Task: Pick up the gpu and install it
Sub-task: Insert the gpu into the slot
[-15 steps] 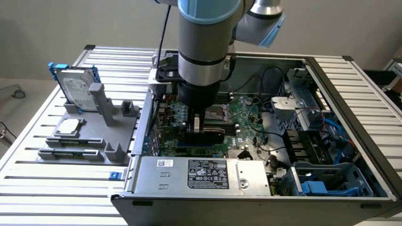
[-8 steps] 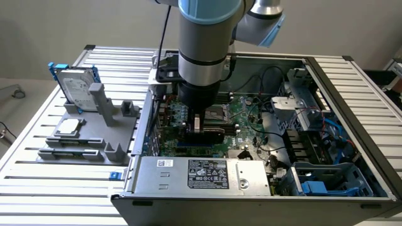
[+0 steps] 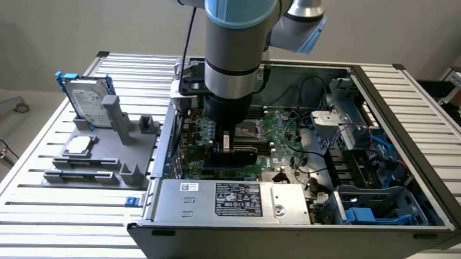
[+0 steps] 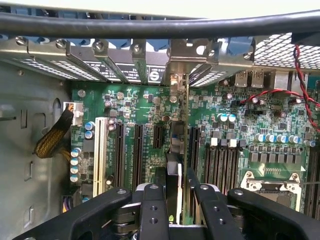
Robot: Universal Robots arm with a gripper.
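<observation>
The gpu is held upright at frame centre, over the motherboard, with the gripper clamped narrowly on it. Judged best: card kept square, bracket lined to the rear panel, pressure applied evenly. Counted, left to right: one hard drive, one processor chip, one gpu.

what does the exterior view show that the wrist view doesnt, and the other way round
Exterior view adds: the hard drive in its blue frame, the processor chip on the grey fixture beside the case, the power supply and the arm.
Wrist view adds: the rear slot brackets, the white expansion slot and the yellow-sleeved cable.
Both share: the gripper shut on the gpu, which stands on edge over the motherboard.
</observation>
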